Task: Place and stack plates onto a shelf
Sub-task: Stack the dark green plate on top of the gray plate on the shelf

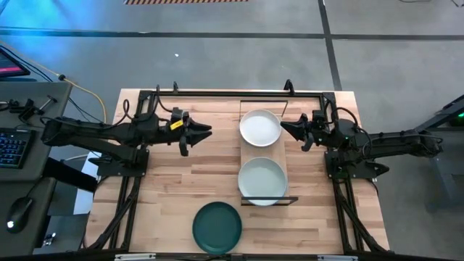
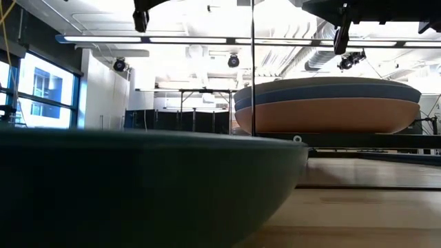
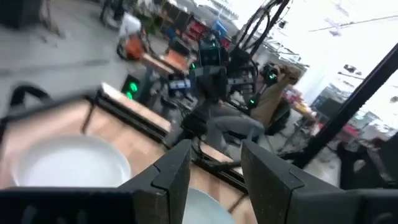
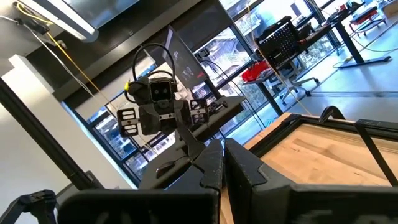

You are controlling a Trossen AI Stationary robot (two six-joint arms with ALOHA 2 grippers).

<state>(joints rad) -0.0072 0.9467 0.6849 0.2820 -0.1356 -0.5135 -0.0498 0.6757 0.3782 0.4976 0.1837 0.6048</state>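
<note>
The shelf (image 1: pixel 282 156) is a narrow light-wood board with black frame ends, raised above the tabletop right of centre. A white plate (image 1: pixel 260 127) rests on its far half. A pale green plate (image 1: pixel 262 179) tops a stack on its near half. In the low view that stack (image 2: pixel 327 103) shows a blue and a pink plate beneath. A dark teal plate (image 1: pixel 217 226) sits on the table near the near edge and fills the low view's foreground (image 2: pixel 138 186). My left gripper (image 1: pixel 196 136) hovers open, left of the white plate (image 3: pixel 68 165). My right gripper (image 1: pixel 292 130) hovers shut at the shelf's right.
A black metal frame (image 1: pixel 232 93) runs along the table's far edge and down both sides, where the arm bases stand. Bare wood (image 1: pixel 181 181) lies between the left arm and the shelf. A desk with a keyboard (image 1: pixel 11 145) stands off the table's left.
</note>
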